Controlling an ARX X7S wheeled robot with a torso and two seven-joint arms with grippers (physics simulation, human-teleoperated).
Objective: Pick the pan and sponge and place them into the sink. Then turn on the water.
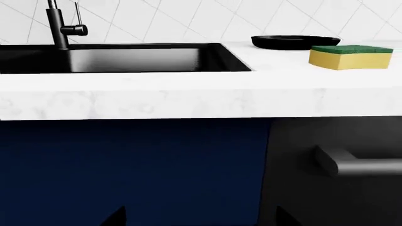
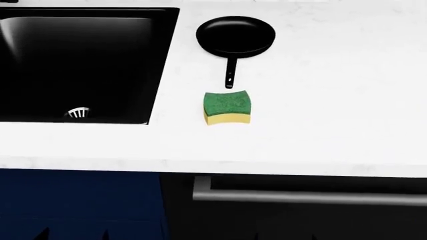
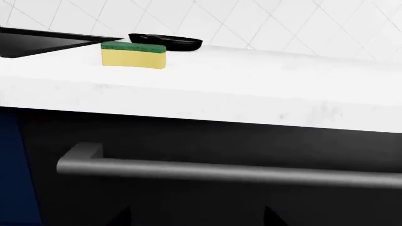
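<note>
The dark fingertips of both claws show at the bottom edge of the views, apart and open. The pan (image 2: 235,36) sits on the white tabletop (image 2: 333,100) right of the sink (image 2: 163,60), handle pointing near; the sponge (image 2: 227,106) lies just beyond the handle's tip, green side up. A grey bar handle (image 2: 307,196) runs below the tabletop edge.

I count one pan (image 2: 235,36), one sponge (image 2: 227,107), one sink (image 2: 160,60) basin in view with one drain strainer (image 2: 78,113), one faucet (image 1: 60,26), and one grey handle bar (image 2: 307,196).
</note>
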